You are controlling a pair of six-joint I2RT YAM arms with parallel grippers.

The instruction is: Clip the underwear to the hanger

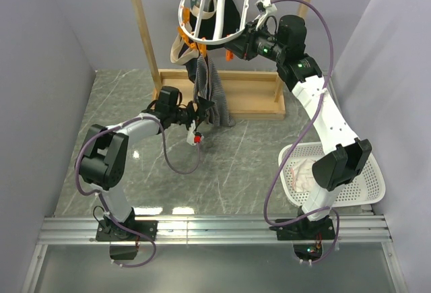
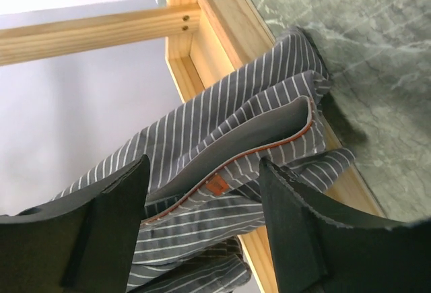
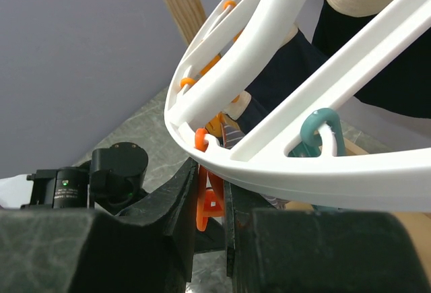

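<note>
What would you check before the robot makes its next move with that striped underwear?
1. Right gripper squeezing an orange clothespin on the hanger: ok.
2. Left gripper open, with the underwear showing between its fingers: ok.
3. Underwear edge sitting inside that clothespin: cannot tell.
4. Hanger hanging from the wooden frame: ok.
5. Underwear off the table: not ok, its lower end rests by the frame's base.

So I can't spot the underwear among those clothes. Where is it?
Top view, centre-left: the underwear hangs below the hanger, in front of the wooden frame, right at the left gripper.
</note>
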